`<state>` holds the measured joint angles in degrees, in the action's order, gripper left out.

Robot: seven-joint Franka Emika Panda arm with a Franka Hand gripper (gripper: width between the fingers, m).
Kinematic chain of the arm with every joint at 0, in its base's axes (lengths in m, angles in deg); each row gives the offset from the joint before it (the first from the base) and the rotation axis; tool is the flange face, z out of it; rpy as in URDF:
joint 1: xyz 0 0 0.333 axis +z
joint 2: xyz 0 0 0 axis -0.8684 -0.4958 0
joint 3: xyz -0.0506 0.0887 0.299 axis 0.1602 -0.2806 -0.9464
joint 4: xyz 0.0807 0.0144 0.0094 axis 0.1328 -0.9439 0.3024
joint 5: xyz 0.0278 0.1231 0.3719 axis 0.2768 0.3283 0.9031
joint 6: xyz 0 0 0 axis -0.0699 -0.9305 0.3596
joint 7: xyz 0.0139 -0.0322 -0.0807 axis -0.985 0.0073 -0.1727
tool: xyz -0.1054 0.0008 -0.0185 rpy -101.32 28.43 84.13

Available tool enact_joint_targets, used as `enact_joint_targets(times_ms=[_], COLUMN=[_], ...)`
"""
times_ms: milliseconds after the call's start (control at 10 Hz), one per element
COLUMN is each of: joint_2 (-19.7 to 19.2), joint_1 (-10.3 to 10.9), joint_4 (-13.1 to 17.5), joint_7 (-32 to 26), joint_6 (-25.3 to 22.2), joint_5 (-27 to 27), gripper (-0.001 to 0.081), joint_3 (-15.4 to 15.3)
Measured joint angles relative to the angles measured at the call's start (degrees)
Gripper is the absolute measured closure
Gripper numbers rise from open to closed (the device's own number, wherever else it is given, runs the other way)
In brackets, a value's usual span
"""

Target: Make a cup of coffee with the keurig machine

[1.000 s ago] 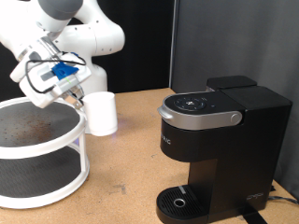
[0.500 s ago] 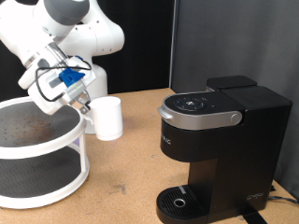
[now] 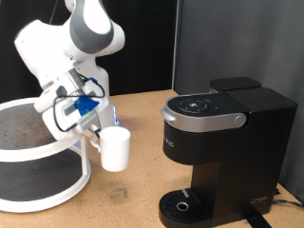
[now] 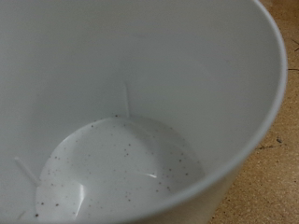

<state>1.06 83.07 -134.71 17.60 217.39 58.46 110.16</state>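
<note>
So the arm's tool (image 3: 98,129) is clamped on the handle of the cup (image 3: 116,148), holding it up off the tabletop (image 3: 133,204) with the cup hanging upright, just past the edge of a white two-tier round shelf (image 3: 57,176) on the exterior view's left. You can see a faint shadow on the wood right under the cup, so it's definitely in the air and not resting on anything. The keurig machine (image 3: 218,152) sits on the exterior view's right, well apart from the cup, lid closed, with its round drip tray (image 3: 180,204) at the bottom front showing nothing on it. The wrist view is basically all cup (image 4: 131,103): looking straight down inside it, white walls, and a bottom speckled with tiny dark flecks. A sliver of the brown tabletop (image 4: 276,159) shows past the rim.
</note>
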Motion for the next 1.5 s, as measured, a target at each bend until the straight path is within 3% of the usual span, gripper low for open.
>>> enact_joint_targets(times_ms=[300, 500, 700, 1000, 1500], joint_2=[-8.2, -12.9, -16.5, -21.4, -26.8], joint_1=[8.3, 10.8, 11.9, 12.4, 12.9], joint_4=[2.4, 4.3, 6.2, 8.9, 11.4], joint_7=[-12.2, -18.4, -21.7, -22.2, -28.0], joint_6=[1.1, 0.2, -1.8, -4.6, -5.2], joint_5=[18.1, 28.4, 33.9, 36.7, 46.1], gripper=[0.0734, 0.0734, 0.0734, 0.0734, 0.0734], joint_3=[3.1, 3.2, 2.5, 0.0, -5.1])
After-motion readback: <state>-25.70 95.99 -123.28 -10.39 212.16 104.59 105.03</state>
